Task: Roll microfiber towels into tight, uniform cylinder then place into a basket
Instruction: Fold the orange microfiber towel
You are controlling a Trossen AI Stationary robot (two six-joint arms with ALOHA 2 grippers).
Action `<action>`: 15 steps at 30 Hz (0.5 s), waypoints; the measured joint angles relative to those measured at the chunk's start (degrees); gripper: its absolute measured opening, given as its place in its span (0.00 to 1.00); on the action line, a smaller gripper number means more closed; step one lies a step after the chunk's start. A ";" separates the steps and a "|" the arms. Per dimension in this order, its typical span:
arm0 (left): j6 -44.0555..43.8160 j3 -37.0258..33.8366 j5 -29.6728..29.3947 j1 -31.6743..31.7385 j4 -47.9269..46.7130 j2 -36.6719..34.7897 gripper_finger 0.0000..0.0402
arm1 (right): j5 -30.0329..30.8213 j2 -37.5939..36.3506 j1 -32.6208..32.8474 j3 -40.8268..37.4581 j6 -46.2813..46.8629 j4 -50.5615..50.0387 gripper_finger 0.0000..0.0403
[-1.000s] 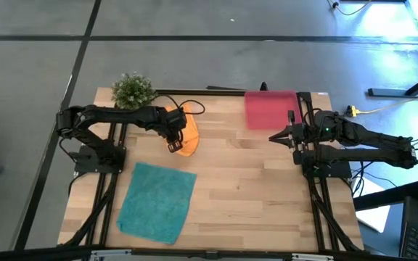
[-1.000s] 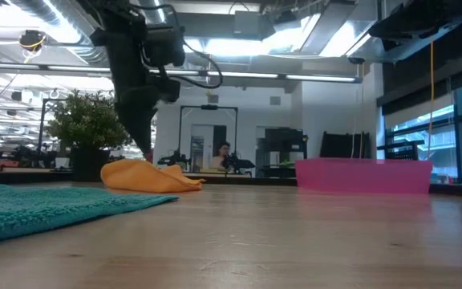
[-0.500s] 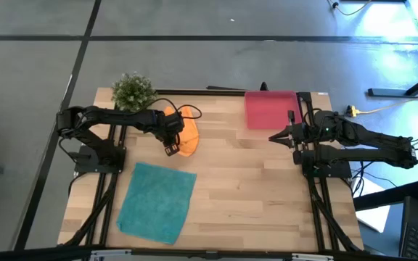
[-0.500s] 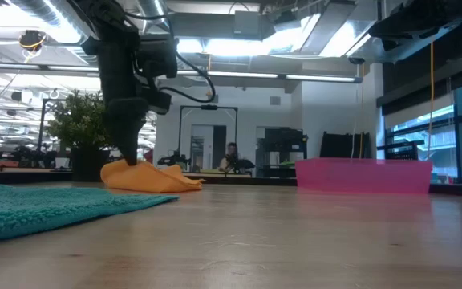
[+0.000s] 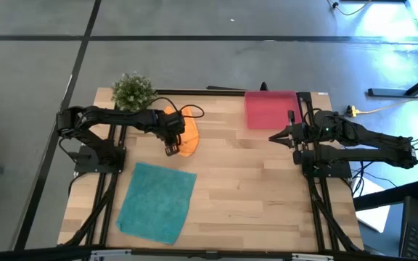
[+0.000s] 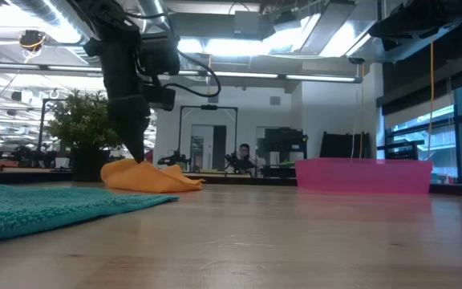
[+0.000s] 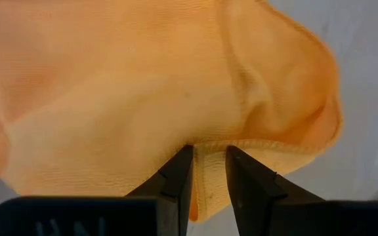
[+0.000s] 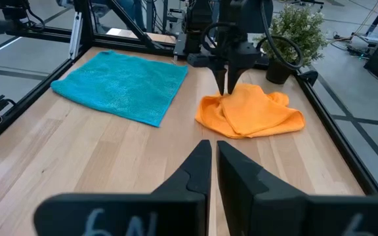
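Your orange towel (image 5: 186,136) lies crumpled at the table's eleven o'clock, soft and limp, likely to sag and slide, so take it by the hemmed edge. The left gripper (image 7: 207,172) has that hem, not yet gripped, between narrow-set fingers. The right gripper (image 5: 273,137) waits closed below the basket (image 5: 270,108), at one o'clock.
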 joint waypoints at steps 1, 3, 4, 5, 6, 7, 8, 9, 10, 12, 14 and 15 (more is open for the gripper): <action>0.00 0.00 0.51 0.00 0.00 0.05 0.20 | 0.00 -0.02 -0.01 0.00 0.00 0.00 0.07; 0.00 0.00 1.01 -0.04 0.03 0.76 0.20 | 0.00 0.00 -0.01 0.00 0.00 0.00 0.07; 0.00 -0.11 1.05 -0.04 -0.21 0.85 0.20 | 0.00 0.00 -0.01 0.00 0.00 0.00 0.07; 0.01 -0.15 1.04 -0.04 -0.17 0.85 0.20 | 0.00 -0.02 0.01 0.00 0.00 -0.02 0.07; 0.07 -0.11 1.01 -0.04 0.82 1.14 0.20 | 0.00 -0.02 -0.01 0.00 0.00 -0.02 0.07; 0.16 -0.04 0.99 -0.04 1.66 1.49 0.20 | 0.00 -0.02 0.00 0.00 0.00 -0.02 0.07; 0.17 -0.05 0.99 -0.04 1.57 1.59 0.20 | 0.00 0.00 0.00 0.00 0.00 -0.03 0.07; 0.19 -0.07 0.99 -0.04 1.33 1.52 0.20 | 0.00 -0.02 0.01 0.00 0.01 -0.07 0.07; 0.43 -0.07 0.99 -0.04 1.58 1.49 0.20 | 0.00 -0.02 0.01 0.00 0.05 -0.10 0.07; 1.46 -0.07 0.99 -0.04 1.13 1.49 0.20 | 0.00 -0.02 0.01 0.00 0.00 -0.26 0.07; 1.89 -0.07 1.01 -0.04 1.14 1.49 0.20 | 0.00 0.00 -0.01 0.00 0.00 -0.26 0.07; 1.98 -0.07 1.20 -0.03 1.09 1.49 0.20 | 0.00 -0.02 -0.01 0.00 0.00 -0.26 0.07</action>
